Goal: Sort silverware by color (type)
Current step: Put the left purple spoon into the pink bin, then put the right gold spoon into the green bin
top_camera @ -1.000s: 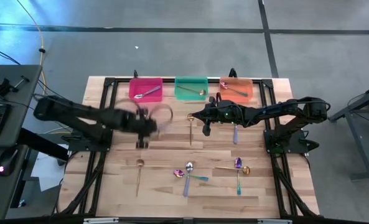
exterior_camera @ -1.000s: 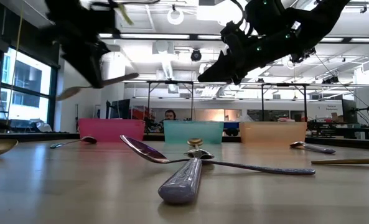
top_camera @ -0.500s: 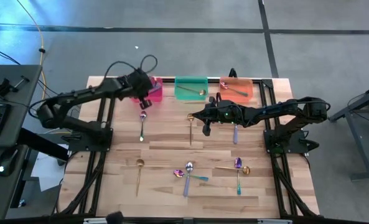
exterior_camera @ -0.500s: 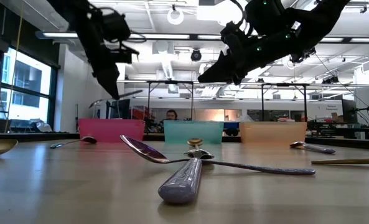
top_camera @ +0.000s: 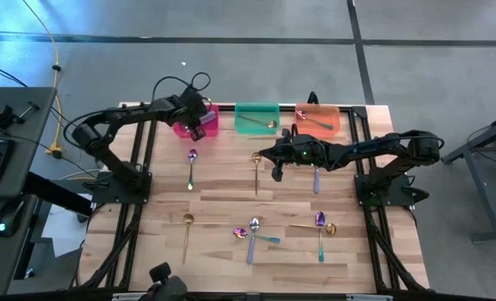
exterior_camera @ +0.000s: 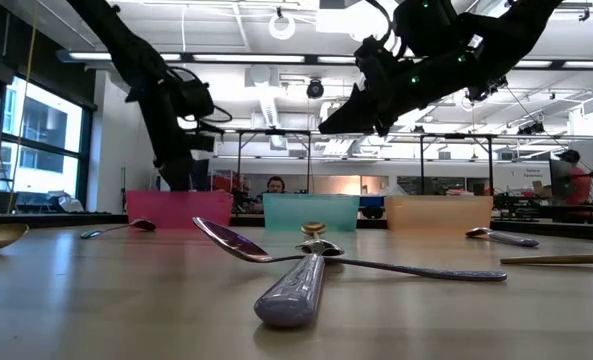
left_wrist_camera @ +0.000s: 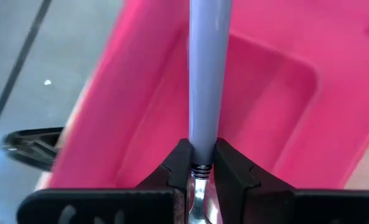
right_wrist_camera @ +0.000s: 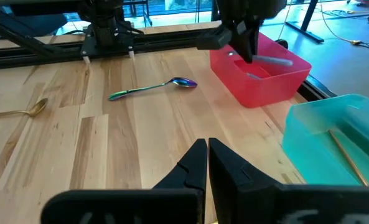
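My left gripper (top_camera: 196,125) hangs over the pink bin (top_camera: 209,119) at the table's far edge, shut on a silver-lavender spoon (left_wrist_camera: 206,68). In the right wrist view the spoon's handle (right_wrist_camera: 275,60) sticks out over that bin. My right gripper (top_camera: 277,172) is shut and hovers above mid-table, beside a gold spoon (top_camera: 257,171) lying flat. A purple-teal spoon (top_camera: 191,167) lies on the table near the pink bin. A lavender spoon (top_camera: 317,179) lies to the right. My left gripper pinches the spoon between its two fingers at the neck (left_wrist_camera: 201,163), where the lavender handle meets the metal stem. The fingers come from above. The handle reaches out past the fingertips over the pink bin's inside, lifted clear of the table.
A green bin (top_camera: 257,119) and an orange bin (top_camera: 318,119) stand right of the pink one, each with a spoon inside. More spoons lie toward the near edge: a gold one (top_camera: 186,234), a crossed pair (top_camera: 252,232) and another pair (top_camera: 320,226). A person stands in the room behind.
My left arm has swung fast from mid-table toward the far edge with the lavender spoon and come down over the pink bin. This uncovered the purple-teal spoon on the table.
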